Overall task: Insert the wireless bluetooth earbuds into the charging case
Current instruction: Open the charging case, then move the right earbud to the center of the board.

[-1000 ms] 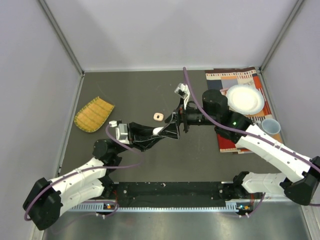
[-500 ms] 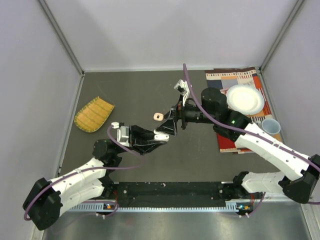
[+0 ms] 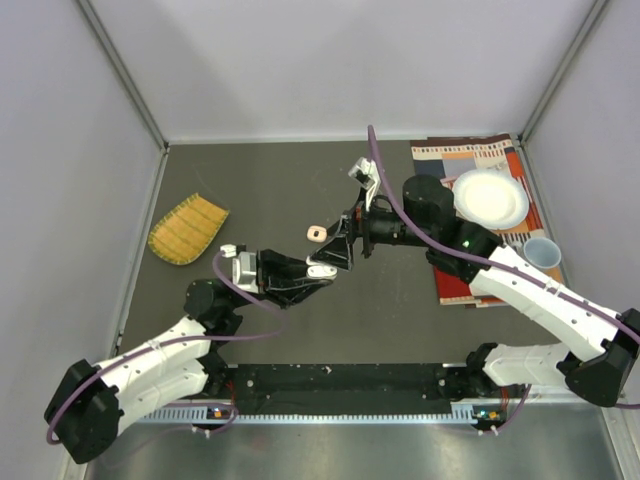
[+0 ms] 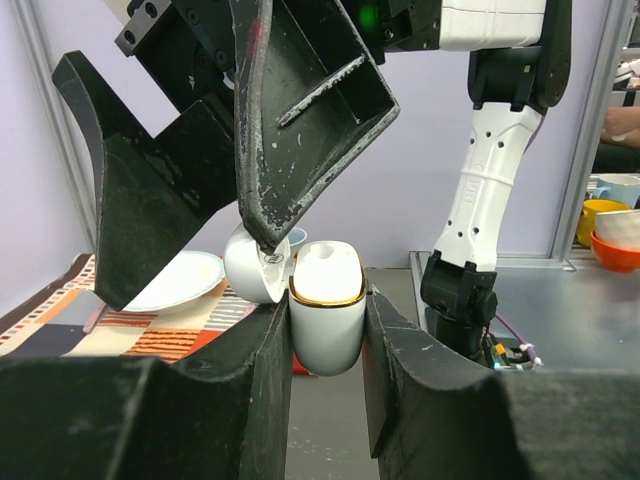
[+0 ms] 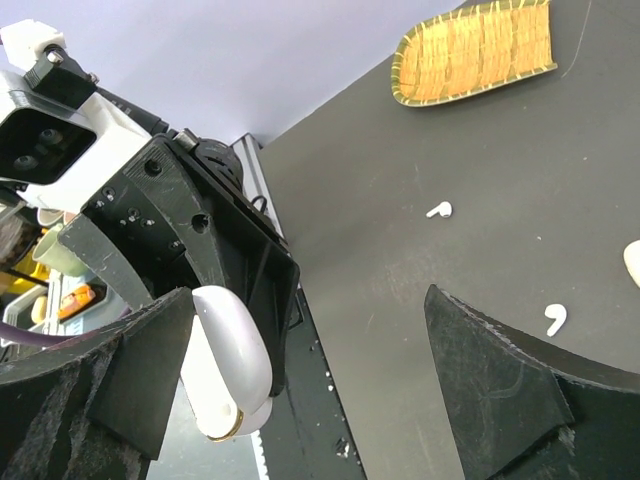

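Centre of the left wrist view: my left pincer (image 4: 327,315) pinches the open charging case (image 4: 325,345), smooth and likely slippery; my right pincer (image 5: 310,370) is spread. Earbuds (image 5: 438,210) lie on the table (image 5: 400,130), right of the right wrist view: tiny, light; grasp by the stem.

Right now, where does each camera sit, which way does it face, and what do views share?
Top external: above and behind, looking down on the table; both arms show.
Left wrist: looks level past the left pincer at the right arm.
Right wrist: looks down past the open right pincer at the left arm, two earbuds.
All three share the charging case.
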Tool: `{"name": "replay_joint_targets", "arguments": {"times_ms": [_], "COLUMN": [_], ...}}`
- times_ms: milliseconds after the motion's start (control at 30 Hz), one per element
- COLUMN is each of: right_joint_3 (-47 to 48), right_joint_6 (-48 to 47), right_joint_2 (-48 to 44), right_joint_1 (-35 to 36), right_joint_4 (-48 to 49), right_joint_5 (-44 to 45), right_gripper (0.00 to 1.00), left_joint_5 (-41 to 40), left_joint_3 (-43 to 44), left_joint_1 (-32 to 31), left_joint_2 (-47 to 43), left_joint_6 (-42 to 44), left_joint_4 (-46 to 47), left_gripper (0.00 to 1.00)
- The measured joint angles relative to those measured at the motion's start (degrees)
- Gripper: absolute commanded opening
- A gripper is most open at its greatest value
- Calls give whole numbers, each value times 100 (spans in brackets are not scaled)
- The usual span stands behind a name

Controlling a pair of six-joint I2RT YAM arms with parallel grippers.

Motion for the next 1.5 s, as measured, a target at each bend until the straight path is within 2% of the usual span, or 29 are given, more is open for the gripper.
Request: {"name": "replay_joint_targets", "arguments": {"times_ms": [800, 900, 1033, 1100, 1233, 1367, 1500], "right_joint_3": [0, -74, -538, -658, -656, -632, -634], "right_joint_6": [306, 391, 527, 605, 807, 905, 793], "right_joint_2": [-17, -131, -656, -918, -1051, -614, 219], "right_joint_1": [0, 0, -17, -116, -603, -1263, -1567], "right_joint_4": [452, 494, 632, 568, 514, 243, -125], "right_joint_5": [-151, 262, 1467, 2059, 2592, 2538, 2068], "right_gripper": [99, 99, 99, 99, 98, 94, 81], "left_joint_5": [-302, -348, -719, -986, -1386, -1523, -1526], "left_joint_3": [-76, -76, -179, -297, -452, -457, -455], "left_joint_1": [-7, -7, -11, -11, -11, -11, -11], "left_joint_2": [-74, -116, -334, -525, -918, -1268, -1565], "left_joint_6": [155, 221, 420, 553, 793, 946, 994], "left_joint_4": [-24, -61, -254, -365, -577, -920, -1281], "left_gripper": [0, 0, 0, 0, 0, 0, 0]}}
